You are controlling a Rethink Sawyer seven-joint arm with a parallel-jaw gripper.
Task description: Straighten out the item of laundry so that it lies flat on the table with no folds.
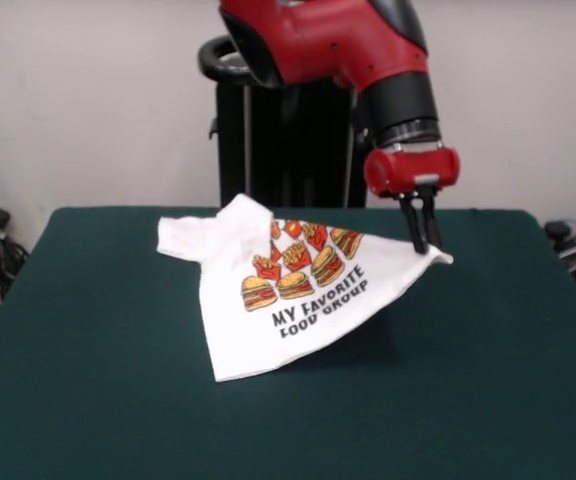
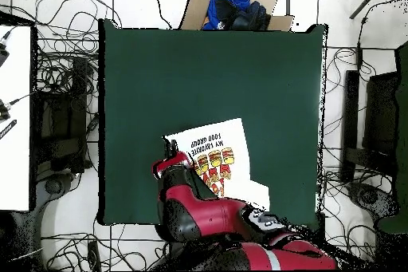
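Item of laundry (image 1: 288, 290), one corner lifted in pinching fingers (image 1: 423, 232), far sleeve hidden overhead by arm (image 2: 215, 217).

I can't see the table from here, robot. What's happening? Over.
Hand shut on T-shirt corner, lifting it. T-shirt not flat yet. Nothing blocking on table.

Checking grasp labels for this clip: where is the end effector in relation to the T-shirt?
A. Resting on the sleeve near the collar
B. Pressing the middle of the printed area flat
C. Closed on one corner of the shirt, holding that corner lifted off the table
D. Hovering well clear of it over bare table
C: in the front view the end effector pinches a corner of the T-shirt, which slopes up from the table to that point.
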